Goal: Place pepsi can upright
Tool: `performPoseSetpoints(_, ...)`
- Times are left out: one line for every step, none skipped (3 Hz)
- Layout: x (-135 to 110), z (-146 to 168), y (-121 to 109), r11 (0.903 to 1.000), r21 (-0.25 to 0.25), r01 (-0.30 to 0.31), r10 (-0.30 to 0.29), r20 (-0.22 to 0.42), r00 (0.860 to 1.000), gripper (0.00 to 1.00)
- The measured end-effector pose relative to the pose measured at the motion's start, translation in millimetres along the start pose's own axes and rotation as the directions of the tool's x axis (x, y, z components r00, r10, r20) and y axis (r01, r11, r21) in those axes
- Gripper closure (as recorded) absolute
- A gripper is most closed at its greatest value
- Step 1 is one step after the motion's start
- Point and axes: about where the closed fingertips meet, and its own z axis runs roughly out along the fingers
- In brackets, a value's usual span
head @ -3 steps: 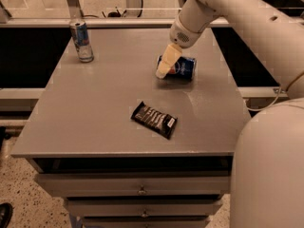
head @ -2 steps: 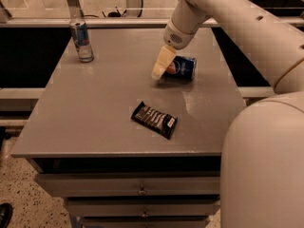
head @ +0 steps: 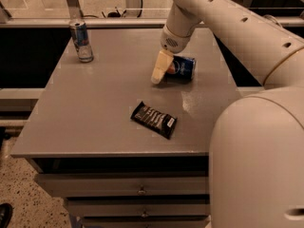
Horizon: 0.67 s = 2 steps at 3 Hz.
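The pepsi can (head: 182, 67), deep blue with a round logo, lies on its side on the grey table (head: 95, 113), right of the middle towards the back. My gripper (head: 159, 72) hangs from the white arm and reaches down to the can's left end, its cream tip touching or nearly touching the tabletop. It covers the can's left end, but it is open and does not hold the can.
A slim silver-and-blue can (head: 80, 41) stands upright at the table's back left corner. A dark candy bar wrapper (head: 154, 119) lies flat near the front centre. Drawers run below the table's front edge. My arm's large white body fills the right side.
My gripper has shifted a little left and down along the can's left end. The pepsi can still lies on its side in the same spot.
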Motion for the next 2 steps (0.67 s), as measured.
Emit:
performPoseSetpoints(8.8, 1.3, 0.0, 1.0, 0.003, 0.0, 0.0, -0.028, 1.0, 0.0)
performPoseSetpoints(16.3, -3.3, -1.4, 1.0, 0.008, 0.004, -0.003, -0.032, 0.999, 0.16)
